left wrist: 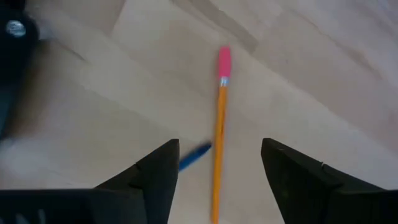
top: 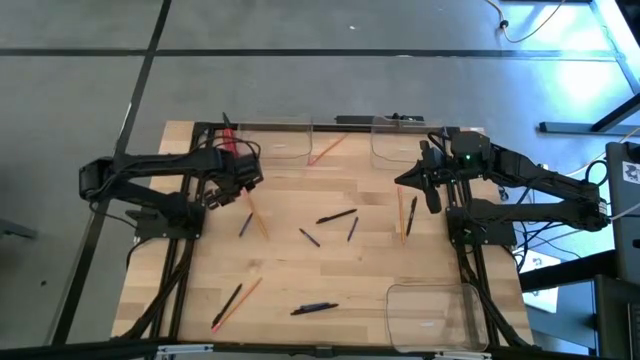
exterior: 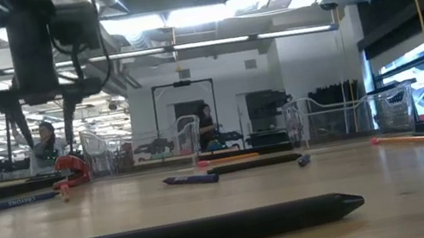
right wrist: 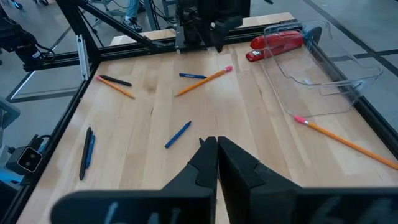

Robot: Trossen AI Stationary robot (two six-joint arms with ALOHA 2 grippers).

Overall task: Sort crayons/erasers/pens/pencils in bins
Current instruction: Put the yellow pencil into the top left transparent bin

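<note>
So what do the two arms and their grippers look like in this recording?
Both arms are black and jointed, with black cables along them. The left gripper has two dark, wedge-shaped fingers; the right gripper has the same dark fingers. A small green light glows on the right arm.

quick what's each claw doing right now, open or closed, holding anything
Left claw: open, empty, fingers either side of a pencil on the table.
Right claw: closed, holding nothing.
</note>
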